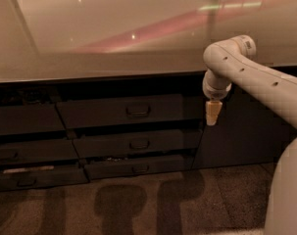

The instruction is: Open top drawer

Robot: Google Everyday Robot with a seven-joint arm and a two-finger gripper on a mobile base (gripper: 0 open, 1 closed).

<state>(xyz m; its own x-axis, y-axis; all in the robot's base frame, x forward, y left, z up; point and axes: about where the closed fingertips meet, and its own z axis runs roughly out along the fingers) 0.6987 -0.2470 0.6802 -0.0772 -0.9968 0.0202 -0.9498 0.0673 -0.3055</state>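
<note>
While arm (258,77) bends down, tool (211,115) hangs right of top drawer (104,112); grip state unclear.

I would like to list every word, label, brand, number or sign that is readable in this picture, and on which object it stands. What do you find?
No text can be read anywhere.
top drawer: plain dark front, no label visible.
gripper, hanging to the right of that drawer's handle: no marking visible.
Pale strip on a lower left drawer: too blurred to tell if it bears writing.
</note>
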